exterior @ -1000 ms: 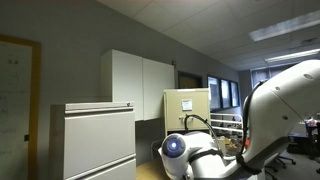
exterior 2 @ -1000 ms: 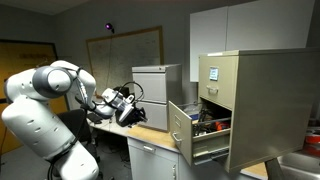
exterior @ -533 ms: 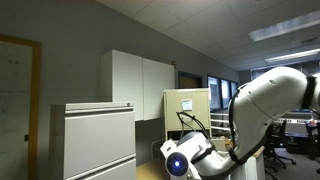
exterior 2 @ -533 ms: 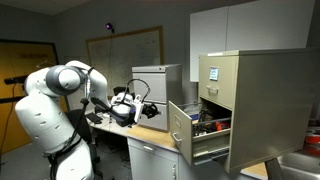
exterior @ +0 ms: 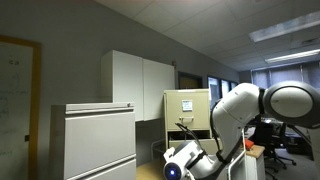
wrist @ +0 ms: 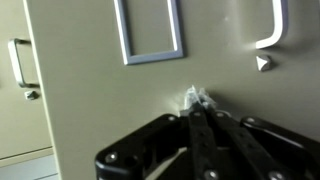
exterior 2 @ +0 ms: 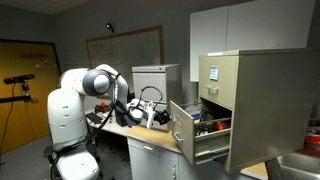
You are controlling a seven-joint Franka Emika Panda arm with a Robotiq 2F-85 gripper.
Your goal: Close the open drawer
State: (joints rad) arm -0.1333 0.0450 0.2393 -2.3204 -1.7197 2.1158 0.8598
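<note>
Pincer (wrist: 196,101) clenched, empty, tips against drawer (wrist: 100,110) front; drawer pulled out of cabinet (exterior 2: 265,100).

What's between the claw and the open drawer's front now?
Nothing: in the wrist view the shut claw rests its tips against the drawer front, below its label frame. In an exterior view no gap shows at the drawer either.
</note>
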